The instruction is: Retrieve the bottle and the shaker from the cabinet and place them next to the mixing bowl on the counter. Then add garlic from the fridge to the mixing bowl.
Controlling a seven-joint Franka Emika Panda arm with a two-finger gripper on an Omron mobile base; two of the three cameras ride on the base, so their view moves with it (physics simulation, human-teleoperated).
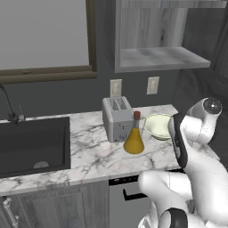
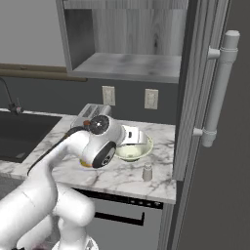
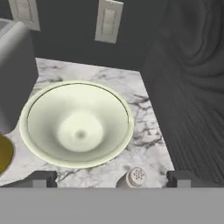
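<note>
1. Bottle (image 1: 134, 138) is seen standing upright on the counter (image 1: 93, 153), just in front of the toaster (image 1: 117, 118) and left of the mixing bowl (image 1: 158, 126).
2. The shaker (image 2: 147, 172) is set upright on the marble near the front edge, just beside the bowl's rim and apart from it; in the hand view it (image 3: 134, 177) lies between the two fingertips.
3. The gripper (image 3: 111, 179) is held above the shaker with its jaws spread wide, and nothing is grasped.
4. The cabinet (image 2: 129, 66) is open above, its pale shelf board bare.
5. The fridge (image 2: 222, 93) is shown closed at the right of the counter.
</note>
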